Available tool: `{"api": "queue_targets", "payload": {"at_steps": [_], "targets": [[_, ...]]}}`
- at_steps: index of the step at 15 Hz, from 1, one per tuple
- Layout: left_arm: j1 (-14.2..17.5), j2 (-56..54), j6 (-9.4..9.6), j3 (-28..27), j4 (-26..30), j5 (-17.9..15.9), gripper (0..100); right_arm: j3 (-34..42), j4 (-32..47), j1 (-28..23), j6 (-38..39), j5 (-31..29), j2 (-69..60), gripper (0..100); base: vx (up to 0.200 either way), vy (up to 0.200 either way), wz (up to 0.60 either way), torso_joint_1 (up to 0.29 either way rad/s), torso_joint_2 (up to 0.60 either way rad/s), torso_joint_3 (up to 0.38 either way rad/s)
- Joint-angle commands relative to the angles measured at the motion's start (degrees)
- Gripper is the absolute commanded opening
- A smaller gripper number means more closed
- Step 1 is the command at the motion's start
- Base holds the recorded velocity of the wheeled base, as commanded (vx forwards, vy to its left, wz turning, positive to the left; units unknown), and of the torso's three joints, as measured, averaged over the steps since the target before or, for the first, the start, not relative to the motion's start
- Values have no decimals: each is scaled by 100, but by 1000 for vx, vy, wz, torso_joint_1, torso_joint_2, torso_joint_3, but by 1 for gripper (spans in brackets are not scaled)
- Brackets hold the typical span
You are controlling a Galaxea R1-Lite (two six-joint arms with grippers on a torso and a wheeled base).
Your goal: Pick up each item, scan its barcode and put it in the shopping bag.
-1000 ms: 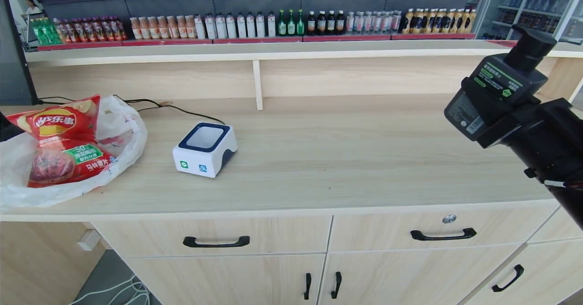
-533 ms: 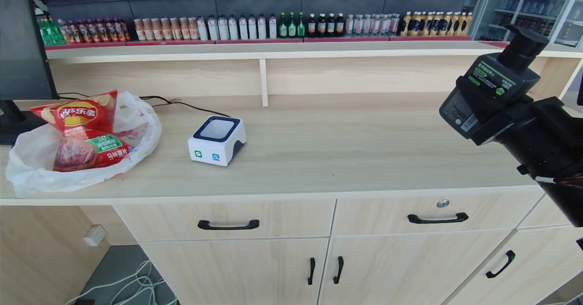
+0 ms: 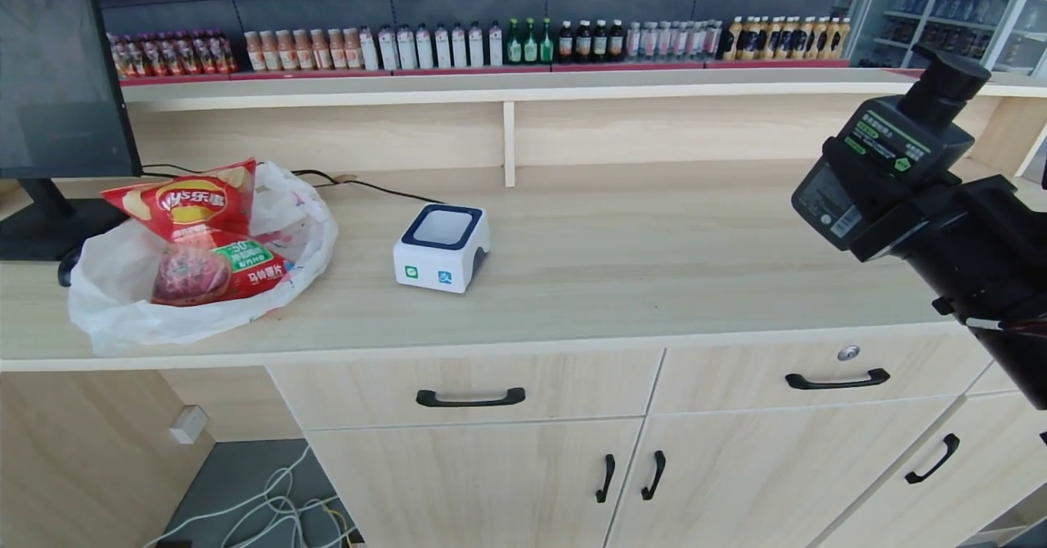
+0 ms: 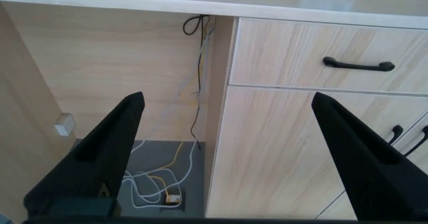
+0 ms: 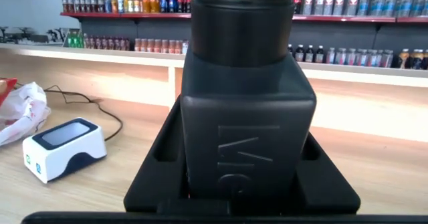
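Jaws of the right gripper [image 3: 904, 233] clamp the black bottle [image 3: 887, 159] at the counter's [image 3: 654, 262] right end; the left gripper's [image 4: 227, 100] gape empty below. The shopping bag [image 3: 106, 294] lies far left, with the scanner [image 3: 442, 247] near it. Scanning is next: turn the bottle's label, seemingly the barcode, toward the scanner.

Shop: bottle shelves [image 3: 458, 45] behind, checkout counter [image 3: 654, 245] w/ barcode scanner [image 3: 442, 247].
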Motion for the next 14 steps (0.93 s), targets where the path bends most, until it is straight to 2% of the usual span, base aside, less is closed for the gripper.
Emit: {"api": "queue_targets", "payload": {"at_steps": [1, 14], "targets": [[1, -2, -11, 0, 0, -1, 100, 122, -6, -8, 1, 1, -181, 0, 0, 200, 0, -7, 2, 2], [1, -2, -2, 0, 0, -1, 100, 78, -6, -8, -8, 1, -181, 0, 0, 200, 0, 1, 3, 3]]}}
